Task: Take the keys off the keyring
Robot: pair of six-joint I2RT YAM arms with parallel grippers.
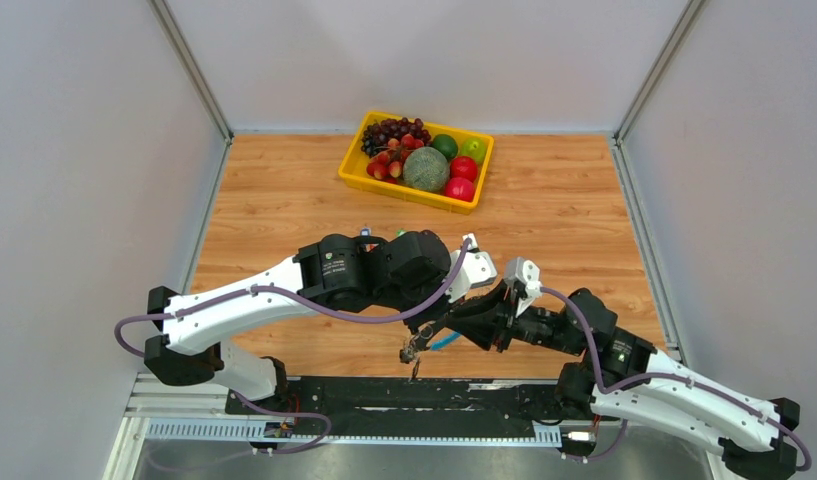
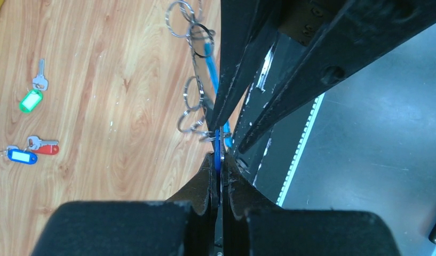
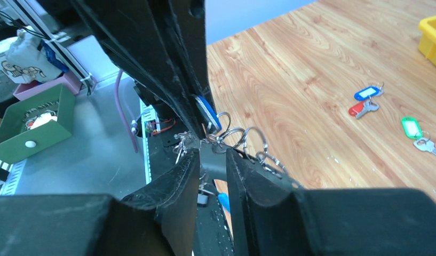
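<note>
My left gripper [image 2: 220, 160] is shut on a blue key [image 2: 218, 149], seen edge-on between its pads; in the right wrist view that key [image 3: 207, 112] sits between the left fingers. My right gripper [image 3: 211, 154] is part open at the keyring's grey strap [image 3: 213, 162], with metal rings [image 3: 253, 141] bunched at its tips. The keyring [image 2: 190, 101] hangs between both grippers, its blue section [image 2: 209, 61] showing. In the top view both grippers meet near the table's front edge, with the keyring [image 1: 414, 352] dangling below. Three loose keys lie on the table: green [image 2: 30, 100], red [image 2: 44, 148], blue [image 2: 21, 156].
A yellow fruit tray [image 1: 356, 172] stands at the back centre of the wooden table [image 1: 564, 220]. The loose keys also show in the right wrist view: blue [image 3: 367, 92], red [image 3: 359, 108], green [image 3: 411, 127]. The black rail [image 1: 384, 392] runs along the front edge.
</note>
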